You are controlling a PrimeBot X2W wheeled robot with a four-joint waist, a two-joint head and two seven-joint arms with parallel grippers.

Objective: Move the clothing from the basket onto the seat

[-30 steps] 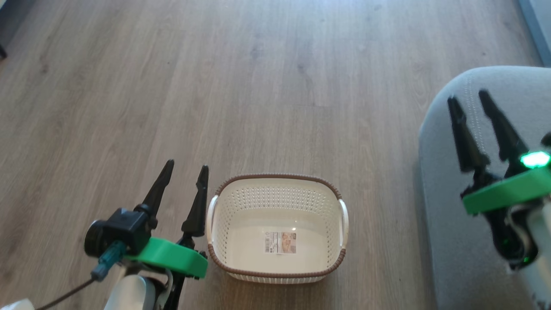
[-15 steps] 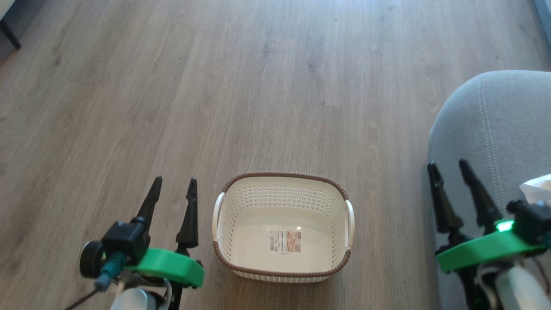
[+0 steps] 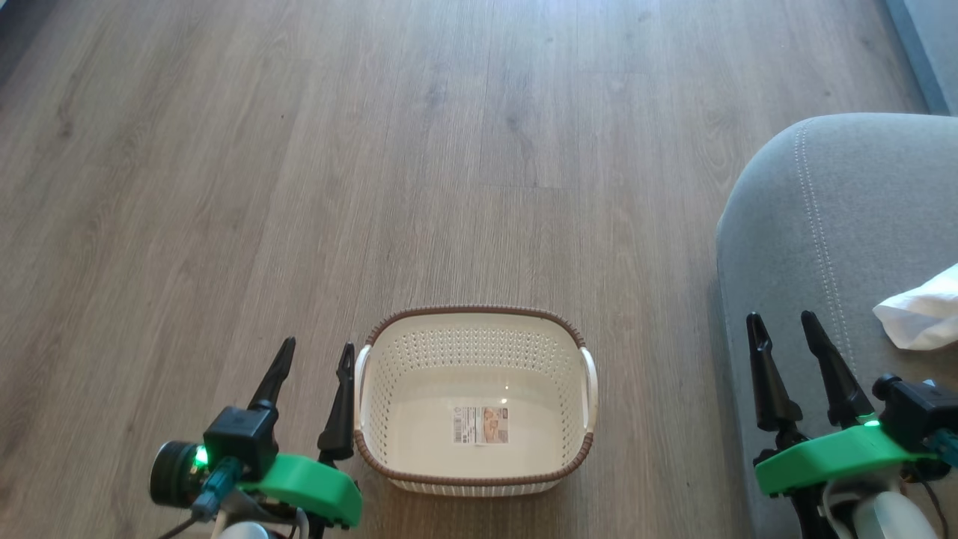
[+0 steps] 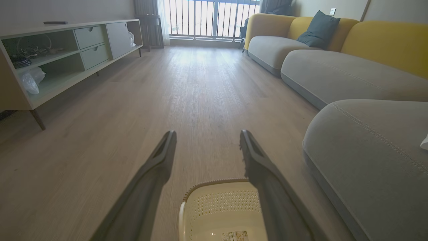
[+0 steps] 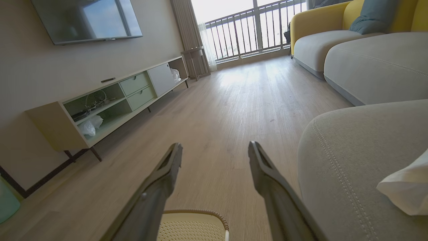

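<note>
The cream basket (image 3: 471, 308) stands on the wood floor with nothing in it but the label on its floor; its far rim shows in the left wrist view (image 4: 220, 182) and the right wrist view (image 5: 194, 212). A white fold of the clothing (image 3: 920, 311) lies on the grey seat (image 3: 808, 224) at the right, and is also seen from the right wrist (image 5: 406, 189). My left gripper (image 3: 318, 346) is open just left of the basket, holding nothing. My right gripper (image 3: 780, 318) is open and empty over the seat's front-left edge, left of the fabric.
Wood floor stretches ahead of the basket. A long low media cabinet (image 4: 67, 57) runs along the left wall under a TV (image 5: 87, 20). More grey and yellow sofa sections (image 4: 334, 67) continue beyond the seat toward a balcony railing (image 4: 214, 16).
My right gripper came down and back from high over the seat to the lower right, still open. The white fabric came into view on the seat. The camera shifted slightly.
</note>
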